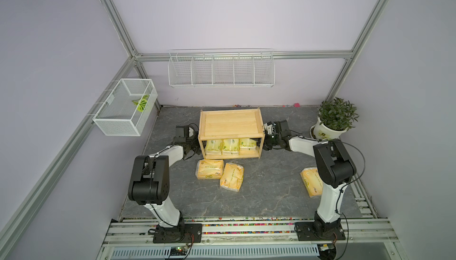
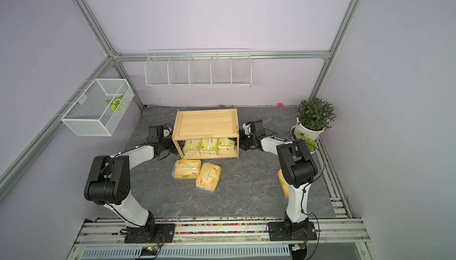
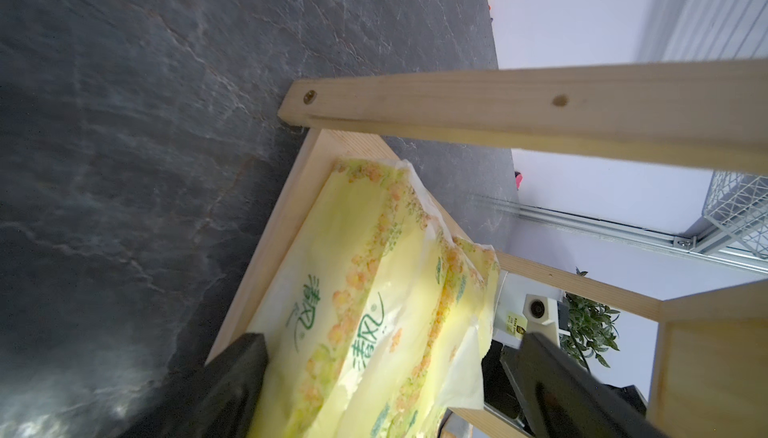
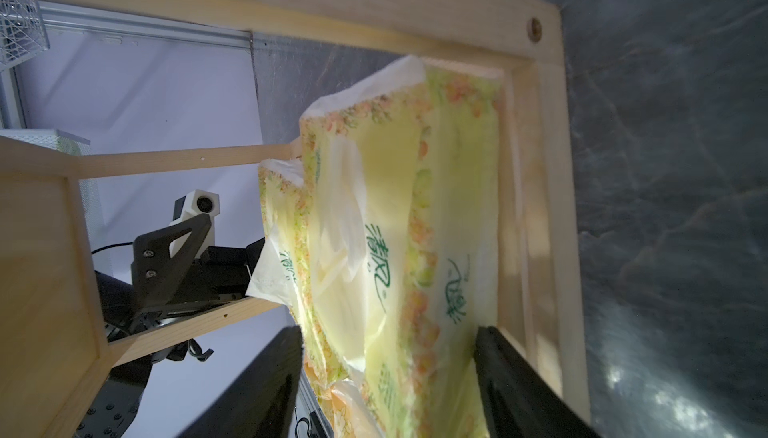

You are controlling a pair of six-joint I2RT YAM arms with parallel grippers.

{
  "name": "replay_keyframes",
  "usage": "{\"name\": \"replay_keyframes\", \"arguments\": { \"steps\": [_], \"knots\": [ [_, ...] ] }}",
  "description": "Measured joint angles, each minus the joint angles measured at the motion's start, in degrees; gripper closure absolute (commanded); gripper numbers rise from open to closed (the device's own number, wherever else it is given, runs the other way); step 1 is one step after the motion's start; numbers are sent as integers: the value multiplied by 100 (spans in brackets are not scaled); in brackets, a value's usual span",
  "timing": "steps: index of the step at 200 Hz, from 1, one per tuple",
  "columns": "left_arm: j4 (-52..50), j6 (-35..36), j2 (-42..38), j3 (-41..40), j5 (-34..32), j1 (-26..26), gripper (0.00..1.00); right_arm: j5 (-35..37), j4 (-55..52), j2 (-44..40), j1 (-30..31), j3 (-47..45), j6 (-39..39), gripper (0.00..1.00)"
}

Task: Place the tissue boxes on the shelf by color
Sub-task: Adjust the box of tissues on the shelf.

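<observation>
Light wooden shelf [image 1: 230, 123], rimmed top board open. Three soft yellow-green packs [image 1: 230, 146] fill its lower tier side by side. At one open end the left gripper [image 3: 392, 336] is spread, one finger clear of the crinkled wrap. At the other end the right gripper [image 4: 388, 330] flanks a pack; I cannot tell if it is pinching. Three orange packs [image 1: 209, 169] lie on the veined grey table [image 1: 271, 192]

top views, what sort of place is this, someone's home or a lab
Most likely a robot lab test cell, not a home: an aluminium frame encloses plain walls, the left arm and right arm are mounted on a metal rail, and the wooden shelf and potted plant look like staged props.
</observation>
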Motion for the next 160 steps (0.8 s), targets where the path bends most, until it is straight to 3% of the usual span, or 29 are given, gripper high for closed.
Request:
{"name": "replay_keyframes", "arguments": {
  "steps": [97,160],
  "knots": [
    [35,-13,-201,-61,-411,11,0,820,-848,-992,-492,-225,-503,25],
    [-682,175,-697,293,-1051,695,0,1357,-1091,-2343,-555,-977,-535,25]
  ]
}}
